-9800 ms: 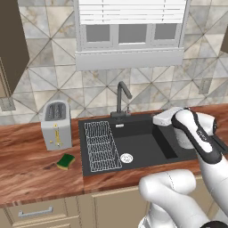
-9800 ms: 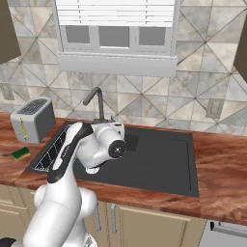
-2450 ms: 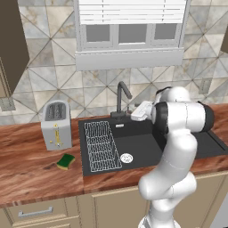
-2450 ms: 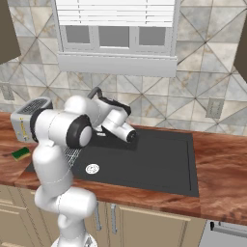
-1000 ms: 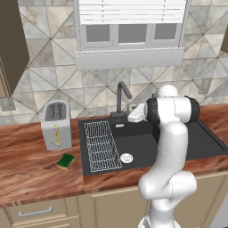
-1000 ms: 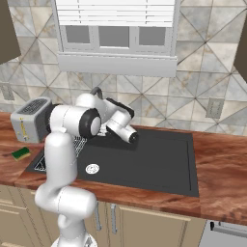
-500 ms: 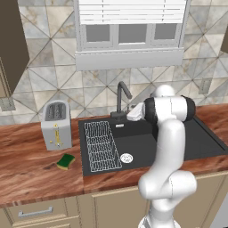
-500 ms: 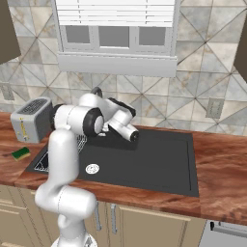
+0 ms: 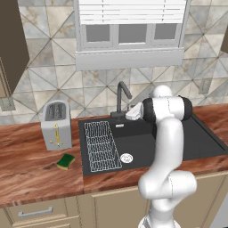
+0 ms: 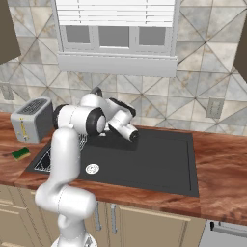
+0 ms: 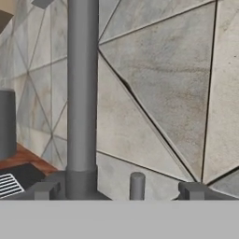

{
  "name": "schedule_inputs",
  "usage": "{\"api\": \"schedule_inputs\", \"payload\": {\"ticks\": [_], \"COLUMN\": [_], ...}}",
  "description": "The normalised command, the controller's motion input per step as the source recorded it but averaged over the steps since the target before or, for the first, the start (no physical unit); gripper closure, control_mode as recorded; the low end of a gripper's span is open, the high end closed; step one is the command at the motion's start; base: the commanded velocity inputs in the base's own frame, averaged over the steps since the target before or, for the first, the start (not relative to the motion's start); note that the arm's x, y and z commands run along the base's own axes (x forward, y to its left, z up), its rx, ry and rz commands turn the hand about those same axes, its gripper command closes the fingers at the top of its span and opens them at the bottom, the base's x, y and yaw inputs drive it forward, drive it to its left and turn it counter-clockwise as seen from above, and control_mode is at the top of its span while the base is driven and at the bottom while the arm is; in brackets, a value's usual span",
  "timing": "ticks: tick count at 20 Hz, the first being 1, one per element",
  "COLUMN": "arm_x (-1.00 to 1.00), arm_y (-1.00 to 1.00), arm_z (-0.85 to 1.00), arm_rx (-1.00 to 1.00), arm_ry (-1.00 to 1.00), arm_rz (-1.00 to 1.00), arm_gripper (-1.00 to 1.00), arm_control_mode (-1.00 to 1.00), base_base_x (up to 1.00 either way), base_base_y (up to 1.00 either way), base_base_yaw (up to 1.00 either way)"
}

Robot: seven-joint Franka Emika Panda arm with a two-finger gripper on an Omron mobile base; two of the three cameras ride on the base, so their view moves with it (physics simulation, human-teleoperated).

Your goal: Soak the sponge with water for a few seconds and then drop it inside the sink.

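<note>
My gripper (image 11: 116,189), jaws apart and empty, sits at the faucet (image 9: 121,95) base; I likely turn on water next.

You could see the sponge (image 9: 66,161) lying flat on the brown counter, green on top with a yellow edge. It sat a little way to the left of the sink (image 9: 138,147), in front of the toaster, and nothing was touching it. From the other side you saw it again (image 10: 20,153), small and far off to the left. The sink was a big dark box shape set into the counter, with a round silver drain (image 9: 126,157) in its floor and a white wire rack (image 9: 101,144) in its left part. A dark bent faucet (image 9: 121,95) stood at its back edge.
</note>
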Motion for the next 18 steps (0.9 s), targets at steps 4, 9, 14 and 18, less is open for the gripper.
{"api": "schedule_inputs", "payload": {"ticks": [4, 9, 14, 18], "arm_x": [0.27, 0.28, 0.19, 0.13], "arm_y": [0.0, 0.0, 0.0, -0.03], "arm_z": [-0.06, -0.04, -0.05, -0.07], "arm_rx": [0.0, 0.0, 0.0, 0.0], "arm_ry": [0.0, 0.0, 0.0, 0.0], "arm_rz": [-0.02, 0.0, 0.0, 0.0], "arm_gripper": [-1.0, -1.0, -1.0, -1.0], "arm_control_mode": [-1.0, -1.0, -1.0, -1.0], "base_base_x": [0.0, 0.0, 0.0, 0.0], "base_base_y": [0.0, 0.0, 0.0, 0.0], "base_base_yaw": [0.0, 0.0, 0.0, 0.0]}}
